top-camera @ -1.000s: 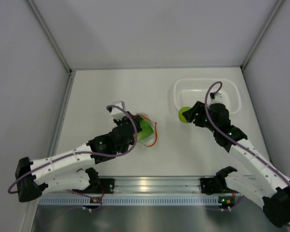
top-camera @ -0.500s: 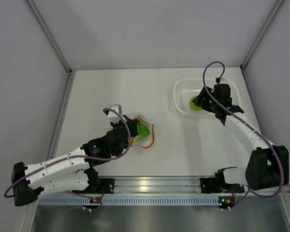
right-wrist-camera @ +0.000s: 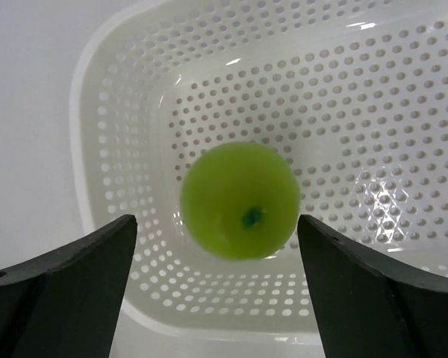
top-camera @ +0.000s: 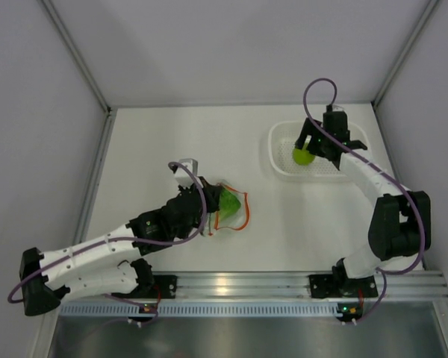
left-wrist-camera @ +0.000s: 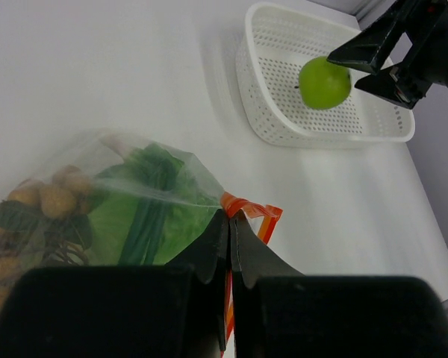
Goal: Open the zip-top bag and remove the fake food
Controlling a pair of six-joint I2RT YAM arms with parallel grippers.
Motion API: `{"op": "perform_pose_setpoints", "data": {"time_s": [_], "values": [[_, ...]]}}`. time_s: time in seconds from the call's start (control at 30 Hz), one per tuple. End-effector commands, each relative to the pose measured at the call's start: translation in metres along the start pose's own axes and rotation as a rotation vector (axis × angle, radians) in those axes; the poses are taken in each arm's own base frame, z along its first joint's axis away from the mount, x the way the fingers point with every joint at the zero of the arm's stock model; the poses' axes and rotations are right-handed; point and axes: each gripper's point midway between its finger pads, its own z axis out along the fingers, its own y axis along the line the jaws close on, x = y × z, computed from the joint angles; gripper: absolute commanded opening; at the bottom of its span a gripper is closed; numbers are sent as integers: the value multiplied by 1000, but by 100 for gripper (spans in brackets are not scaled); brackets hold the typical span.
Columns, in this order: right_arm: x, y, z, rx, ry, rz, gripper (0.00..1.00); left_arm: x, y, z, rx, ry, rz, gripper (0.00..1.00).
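My left pincer (left-wrist-camera: 229, 218) is pressed together, clamped on the orange-red zip strip (left-wrist-camera: 260, 216) of the zip-top bag (left-wrist-camera: 175, 175), which sits on the table (left-wrist-camera: 97, 67) in front of the left arm. Through the clear plastic I see the lettuce (left-wrist-camera: 145, 216) and the brown cluster (left-wrist-camera: 48, 198) (both inside the bag). Farther out, my right pincer (right-wrist-camera: 214, 224) hangs with its fingers well apart over the white basket (right-wrist-camera: 373, 112); the lime-green fruit (right-wrist-camera: 239, 200) is inside it, touching neither finger
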Motion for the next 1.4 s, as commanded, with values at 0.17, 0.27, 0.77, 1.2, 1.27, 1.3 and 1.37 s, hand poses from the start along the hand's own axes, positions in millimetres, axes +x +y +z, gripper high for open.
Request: {"op": "perform_pose_setpoints", "data": {"time_s": [0.17, 0.27, 0.77, 1.2, 1.27, 1.3, 1.37], "values": [[-38, 5, -22, -2, -82, -16, 91, -36, -34, 1, 61, -56, -12, 0], [-48, 3, -49, 50, -162, -34, 99, -42, -40, 3, 64, -64, -12, 0], [42, 100, -165, -546, -176, 85, 70, -44, -61, 22, 47, -66, -85, 0], [103, 160, -202, -776, -76, 89, 51, -36, -74, 31, 82, -54, -159, 0], [110, 170, -201, -792, -62, 90, 50, -34, -76, 32, 89, -48, -162, 0], [113, 172, -200, -789, -54, 93, 50, -34, -76, 32, 89, -47, -165, 0], [124, 180, -198, -794, -17, 92, 50, -33, -76, 32, 90, -45, -170, 0]]}}
